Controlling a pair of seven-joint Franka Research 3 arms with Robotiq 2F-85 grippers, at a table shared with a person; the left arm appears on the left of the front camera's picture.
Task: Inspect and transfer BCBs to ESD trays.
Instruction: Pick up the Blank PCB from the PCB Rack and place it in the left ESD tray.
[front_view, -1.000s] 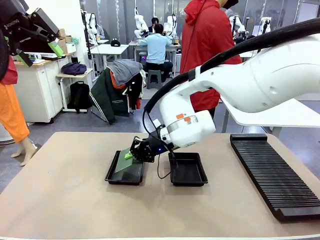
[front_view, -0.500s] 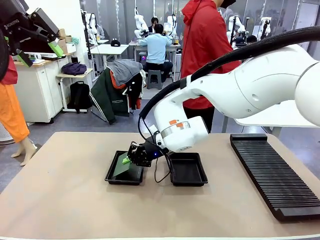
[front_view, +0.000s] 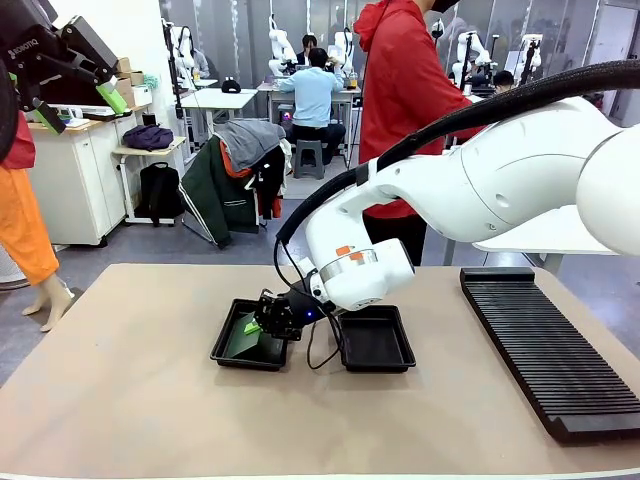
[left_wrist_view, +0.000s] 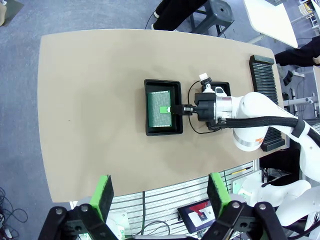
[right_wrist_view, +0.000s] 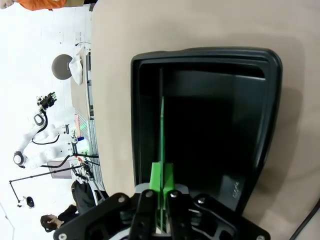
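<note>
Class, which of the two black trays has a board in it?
The left tray, where the right gripper holds a PCB tilted; the right tray is empty.

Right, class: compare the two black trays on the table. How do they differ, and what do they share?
The left tray has a green board in it, gripped by the right gripper; the right tray has a bare floor. The right tray lies nearer the ribbed rack; the left tray lies farther from it. Both are shallow, black and rectangular, side by side.

Right fingers pinched, left fingers spread
</note>
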